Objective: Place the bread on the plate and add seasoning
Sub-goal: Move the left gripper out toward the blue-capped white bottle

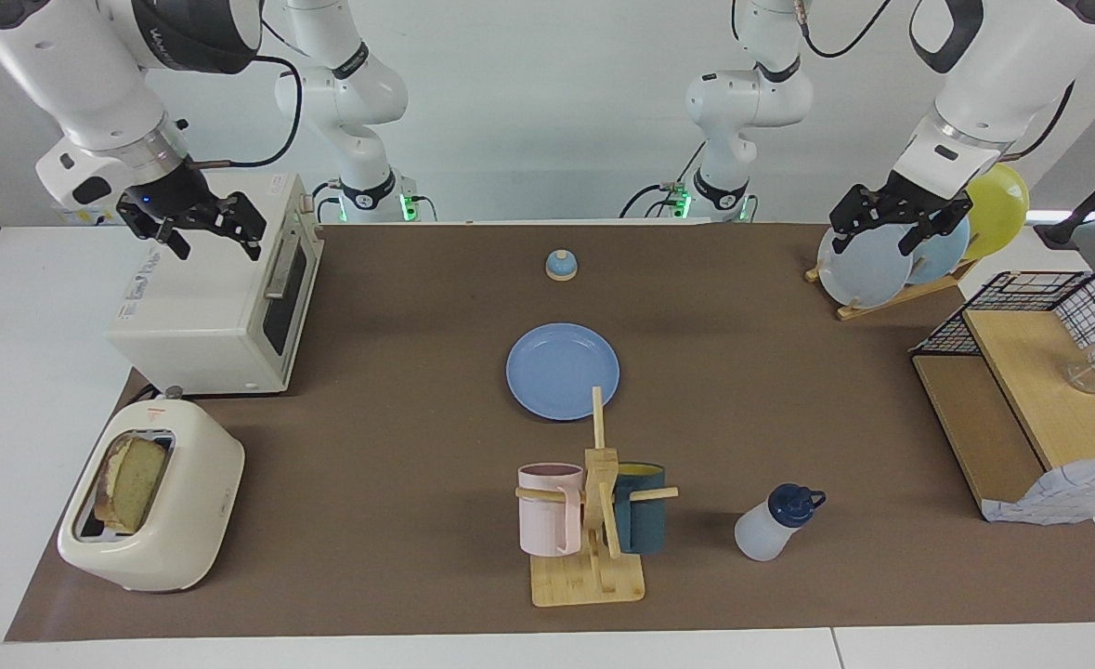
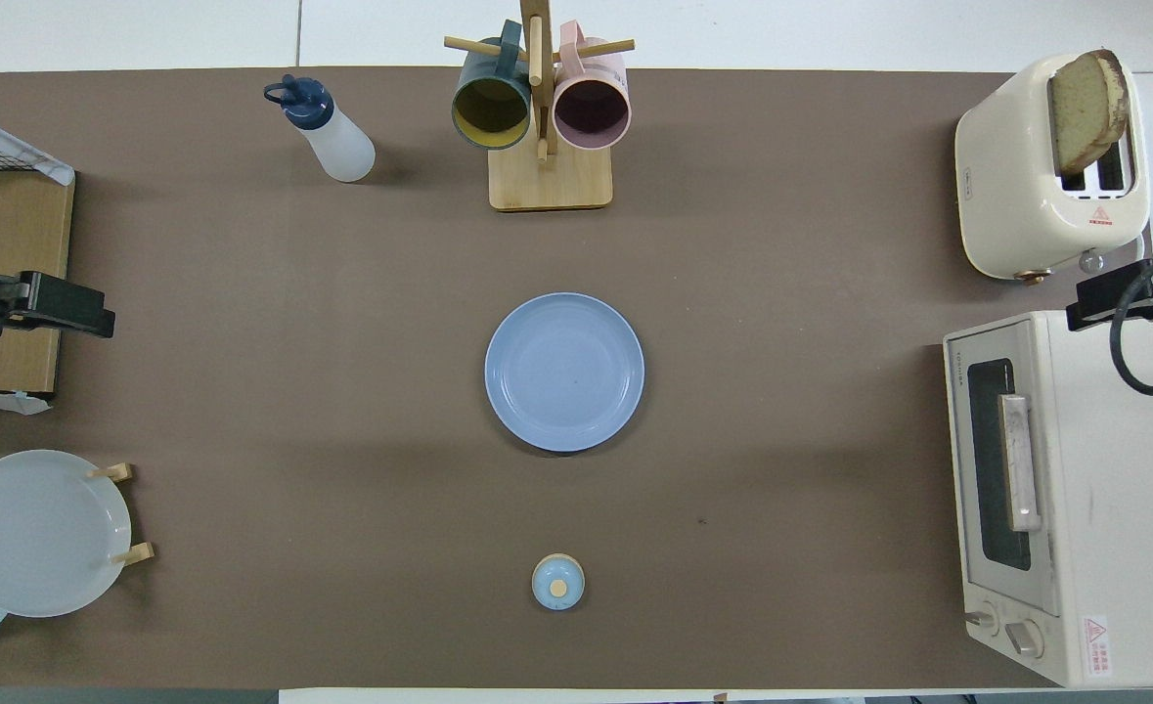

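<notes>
The bread (image 1: 132, 476) stands upright in a slot of the cream toaster (image 1: 185, 520) at the right arm's end; it also shows in the overhead view (image 2: 1085, 106). The blue plate (image 1: 562, 370) lies empty at the table's middle, and shows in the overhead view (image 2: 564, 372). The seasoning bottle (image 1: 772, 523), whitish with a navy cap, stands beside the mug tree, farther from the robots than the plate; it also shows in the overhead view (image 2: 330, 132). My right gripper (image 1: 219, 243) is open and empty over the toaster oven's top. My left gripper (image 1: 872, 243) is open and empty, raised by the plate rack.
A white toaster oven (image 1: 213, 307) sits nearer the robots than the toaster. A wooden mug tree (image 1: 593, 557) holds a pink and a dark teal mug. A small bell (image 1: 561, 266), a plate rack (image 1: 881, 269) and a wire-and-wood shelf (image 1: 1021, 409) also stand on the table.
</notes>
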Action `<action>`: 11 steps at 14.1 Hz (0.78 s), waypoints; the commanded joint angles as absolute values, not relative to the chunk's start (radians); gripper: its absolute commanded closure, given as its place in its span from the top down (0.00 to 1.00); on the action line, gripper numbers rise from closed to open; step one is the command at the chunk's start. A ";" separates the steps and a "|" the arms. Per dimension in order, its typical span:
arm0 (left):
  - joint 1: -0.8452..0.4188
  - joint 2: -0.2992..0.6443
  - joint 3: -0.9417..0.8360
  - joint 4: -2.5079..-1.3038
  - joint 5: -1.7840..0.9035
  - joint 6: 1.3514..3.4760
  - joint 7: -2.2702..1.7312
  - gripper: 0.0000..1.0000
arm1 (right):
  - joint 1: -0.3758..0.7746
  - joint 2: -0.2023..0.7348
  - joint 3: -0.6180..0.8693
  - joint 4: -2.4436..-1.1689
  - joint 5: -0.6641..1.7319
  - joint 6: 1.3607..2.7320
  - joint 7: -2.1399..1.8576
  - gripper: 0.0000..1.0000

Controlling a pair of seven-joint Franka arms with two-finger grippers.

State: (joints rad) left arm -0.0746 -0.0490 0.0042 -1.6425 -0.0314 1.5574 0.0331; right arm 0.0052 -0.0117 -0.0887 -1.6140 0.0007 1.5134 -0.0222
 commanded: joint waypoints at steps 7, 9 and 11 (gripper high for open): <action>-0.255 -0.132 0.006 -2.098 -0.023 2.254 -0.197 1.00 | -0.069 -0.051 -0.084 -1.834 0.025 2.143 -0.083 1.00; -0.299 -0.056 0.006 -2.118 0.044 2.383 -0.251 1.00 | -0.067 -0.029 -0.084 -1.896 0.025 2.329 -0.084 1.00; -0.314 0.049 0.006 -2.111 0.237 2.513 -0.393 1.00 | -0.066 0.033 -0.083 -1.881 0.023 2.402 -0.127 1.00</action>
State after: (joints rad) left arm -0.2876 -0.0371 -0.0082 -2.1180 0.1157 2.4013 -0.2824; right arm -0.0577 0.0063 -0.0884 -1.8682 0.0013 2.3286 -0.0696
